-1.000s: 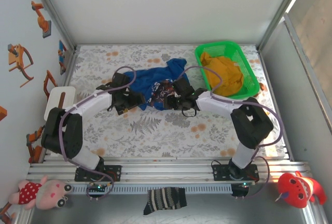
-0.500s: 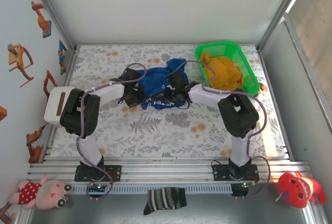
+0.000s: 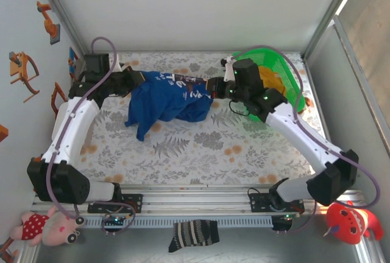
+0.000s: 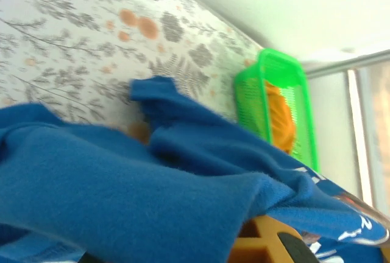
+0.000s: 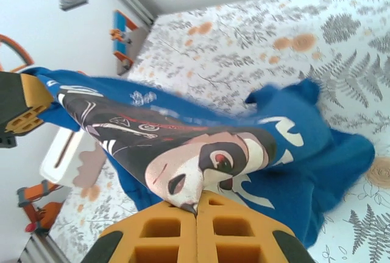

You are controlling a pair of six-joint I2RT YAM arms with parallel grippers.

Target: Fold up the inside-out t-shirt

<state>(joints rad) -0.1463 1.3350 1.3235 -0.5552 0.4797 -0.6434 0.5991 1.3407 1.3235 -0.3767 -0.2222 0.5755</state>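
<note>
- Table is bearing the job; the inside-out t-shirt is hanging over its far half, stretched between both arms, with its lower folds sagging toward the cover.
- The left gripper is pinching the shirt's left end and the right gripper its right end, both clamped tight on cloth.
- Judging by this, the spreading-out step is running; next comes lowering the shirt flat without bunching.
- White lettering beside a face print is showing, too warped to read.

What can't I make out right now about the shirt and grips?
- Left gripper fingertips: left wrist view, t-shirt drapes over them.
- Lettering on t-shirt: top view, too small to read.
- Yellow garment in basket: top view, right arm covers part.
</note>
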